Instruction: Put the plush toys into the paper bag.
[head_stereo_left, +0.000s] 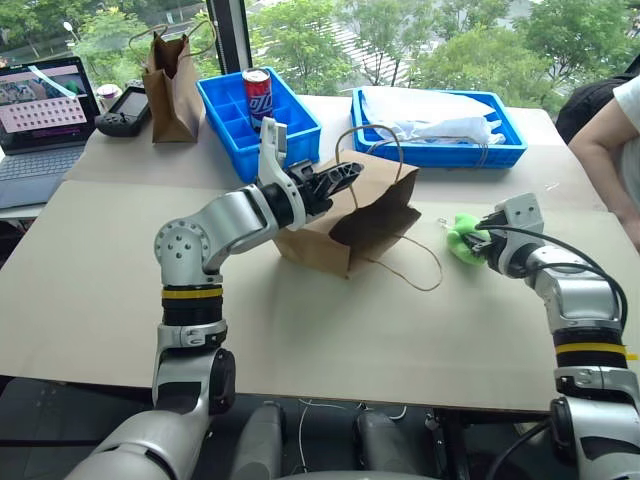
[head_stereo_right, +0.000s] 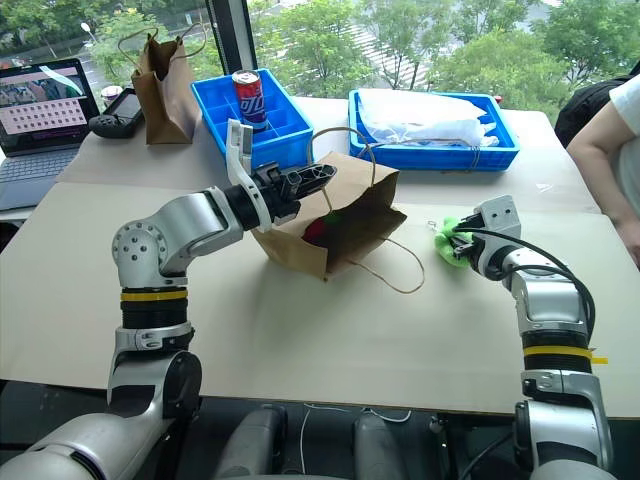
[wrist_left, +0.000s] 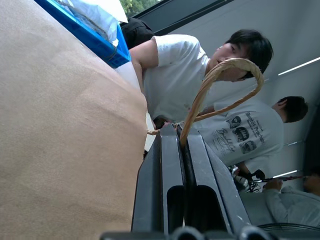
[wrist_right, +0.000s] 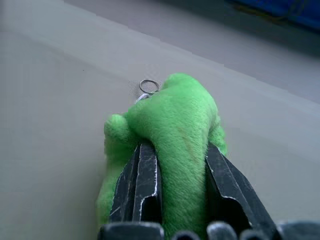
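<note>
The light-brown paper bag (head_stereo_left: 350, 215) lies tilted on the table with its mouth facing right. My left gripper (head_stereo_left: 345, 175) is shut on its twine handle (wrist_left: 220, 75), which rises from between the closed fingers (wrist_left: 167, 165). Inside the bag's mouth a bit of the red plush toy (head_stereo_right: 317, 229) shows. To the right of the bag, the lime-green plush toy (wrist_right: 175, 125) rests on the table. My right gripper (head_stereo_left: 482, 243) is shut on it, with one finger (wrist_right: 142, 175) pressing into each side. A small metal ring (wrist_right: 149, 86) sticks out at its far end.
A narrower, darker brown bag (head_stereo_left: 172, 85) stands at the back left beside a laptop (head_stereo_left: 40, 110). A blue tray (head_stereo_left: 300, 125) holding a red can (head_stereo_left: 257, 92) and another blue tray (head_stereo_left: 500, 155) with white cloth sit behind. A person's arm (head_stereo_left: 605, 150) is at the right edge.
</note>
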